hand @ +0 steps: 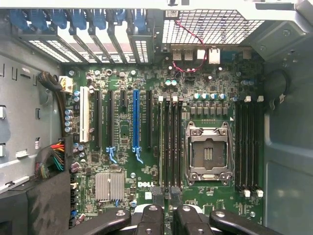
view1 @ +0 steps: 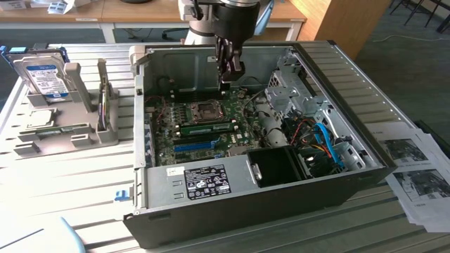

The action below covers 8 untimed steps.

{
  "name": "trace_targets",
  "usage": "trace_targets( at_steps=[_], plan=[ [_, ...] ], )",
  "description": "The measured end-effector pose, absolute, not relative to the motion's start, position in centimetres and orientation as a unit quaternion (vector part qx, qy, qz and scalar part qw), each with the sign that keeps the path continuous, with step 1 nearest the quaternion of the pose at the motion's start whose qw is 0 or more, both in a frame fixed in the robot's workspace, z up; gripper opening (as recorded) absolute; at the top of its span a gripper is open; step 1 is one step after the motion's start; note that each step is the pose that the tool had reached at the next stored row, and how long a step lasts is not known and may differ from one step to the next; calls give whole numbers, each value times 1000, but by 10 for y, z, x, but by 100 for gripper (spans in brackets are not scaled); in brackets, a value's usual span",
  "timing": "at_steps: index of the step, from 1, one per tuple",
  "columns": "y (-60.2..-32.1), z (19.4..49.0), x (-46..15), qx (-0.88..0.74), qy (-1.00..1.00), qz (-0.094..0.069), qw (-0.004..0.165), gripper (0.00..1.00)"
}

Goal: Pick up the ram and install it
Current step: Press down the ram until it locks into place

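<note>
The ram [view1: 207, 127] is a long green stick lying seated in a motherboard slot between the processor socket [view1: 206, 109] and the bright-blue slot [view1: 195, 145]. In the wrist view the ram [hand: 160, 142] shows edge-on as a thin greenish line in the memory slot nearest the blue slot [hand: 136, 120]. My gripper [view1: 230, 71] hangs inside the open computer case, above the board's rear part and apart from the ram. Its dark fingertips [hand: 157, 193] stand a narrow gap apart with nothing between them, so the gripper [hand: 167, 196] is open.
The case's walls [view1: 338, 79] ring the board, with a drive cage [view1: 292, 89], a black fan shroud [view1: 277, 163] and loose cables [view1: 323, 142] at the exterior view's right. A grey stand [view1: 63, 137] on the exterior view's left holds a silver hard drive [view1: 42, 76]. Papers [view1: 414, 168] lie at the right.
</note>
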<state>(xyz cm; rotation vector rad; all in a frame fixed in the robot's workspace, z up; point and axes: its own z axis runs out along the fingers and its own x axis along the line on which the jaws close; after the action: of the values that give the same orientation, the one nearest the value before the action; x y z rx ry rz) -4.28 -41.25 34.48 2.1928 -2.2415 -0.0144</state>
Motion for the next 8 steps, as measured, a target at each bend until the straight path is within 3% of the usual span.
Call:
trace_targets(
  at_steps=[5,8],
  plan=[
    [-412,345,-43,699,-715,-5,3,18],
    [-412,345,-43,699,-715,-5,3,10]
  ],
)
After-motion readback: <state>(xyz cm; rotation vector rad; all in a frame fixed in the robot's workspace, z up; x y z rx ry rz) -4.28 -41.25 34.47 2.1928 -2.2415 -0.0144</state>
